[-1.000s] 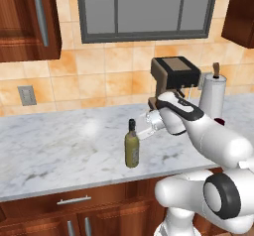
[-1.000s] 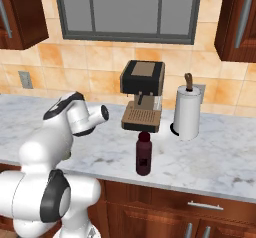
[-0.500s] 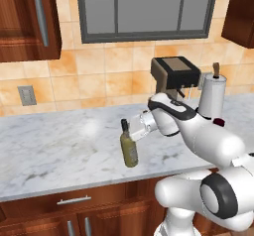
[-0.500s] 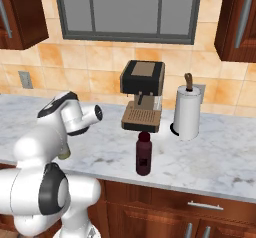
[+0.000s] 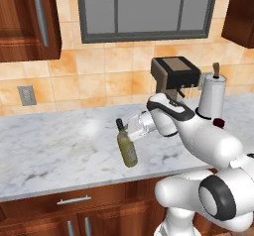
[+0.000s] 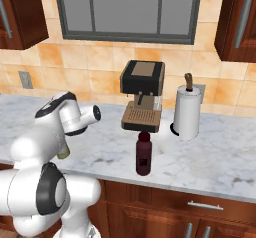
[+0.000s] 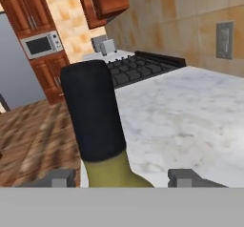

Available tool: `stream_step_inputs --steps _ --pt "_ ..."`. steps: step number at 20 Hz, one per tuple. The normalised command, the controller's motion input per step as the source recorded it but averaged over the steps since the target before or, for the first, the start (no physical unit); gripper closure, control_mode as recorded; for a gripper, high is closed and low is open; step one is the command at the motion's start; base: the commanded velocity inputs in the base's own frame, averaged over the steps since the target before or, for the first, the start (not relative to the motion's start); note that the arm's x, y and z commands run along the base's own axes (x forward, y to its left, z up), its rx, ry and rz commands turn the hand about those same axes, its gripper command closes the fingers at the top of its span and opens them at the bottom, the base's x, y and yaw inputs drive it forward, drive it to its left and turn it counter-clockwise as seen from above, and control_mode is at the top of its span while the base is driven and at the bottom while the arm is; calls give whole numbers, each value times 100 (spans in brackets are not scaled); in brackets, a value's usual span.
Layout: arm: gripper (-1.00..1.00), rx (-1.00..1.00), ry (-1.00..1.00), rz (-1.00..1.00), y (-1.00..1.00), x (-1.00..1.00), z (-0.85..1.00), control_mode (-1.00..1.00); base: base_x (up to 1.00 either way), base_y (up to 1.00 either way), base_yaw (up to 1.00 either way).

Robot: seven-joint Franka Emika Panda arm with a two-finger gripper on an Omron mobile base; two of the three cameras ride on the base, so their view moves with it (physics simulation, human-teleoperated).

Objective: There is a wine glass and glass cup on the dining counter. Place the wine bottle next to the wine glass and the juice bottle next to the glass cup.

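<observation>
Left base view: the wine bottle [image 5: 127, 147], olive glass with a slim neck and dark cap, leans with its top toward the left, near the front edge of the marble desk [image 5: 54, 150]. The pincer [image 5: 130, 132] sits at the bottle's neck; from here I cannot tell whether the fingers press the glass. To the left of the bottle the white-grey veined top lies broad and bare up to the tiled wall. Behind the arm stand a boxy coffee machine [image 5: 174, 77] and a white paper towel roll [image 5: 212, 96] on its holder. A dark maroon cap of the juice bottle [image 5: 219, 123] peeks past the arm's shoulder.

Right base view: the juice bottle [image 6: 143, 153], stubby and dark maroon, stands upright close to the desk's front edge, just ahead of the coffee machine [image 6: 142, 96]. The paper towel roll [image 6: 186, 113] is to its right, with bare marble beyond. A sliver of the olive bottle [image 6: 63, 153] shows under the arm's wrist.

Hand view: the bottle's dark cylindrical cap [image 7: 93, 111] and olive neck rise between the two finger tips [image 7: 57, 178], which stand apart on either side with gaps visible, not yet pinching. Beyond, the marble runs to a black stove [image 7: 143, 67].
</observation>
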Motion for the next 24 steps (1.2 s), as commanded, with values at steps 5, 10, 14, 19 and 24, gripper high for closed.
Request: stream_step_inputs --steps 5,10,14,19,24 --pt "100 5 0 0 0 -9 13 -100 0 0 0" --pt "100 9 1 1 -4 -18 41 -100 0 0 0" --pt "100 2 0 3 -11 -26 52 -100 0 0 0" --pt "100 3 1 3 -7 -28 45 -100 0 0 0" --pt "100 1 0 0 -8 -28 27 -100 0 0 0"
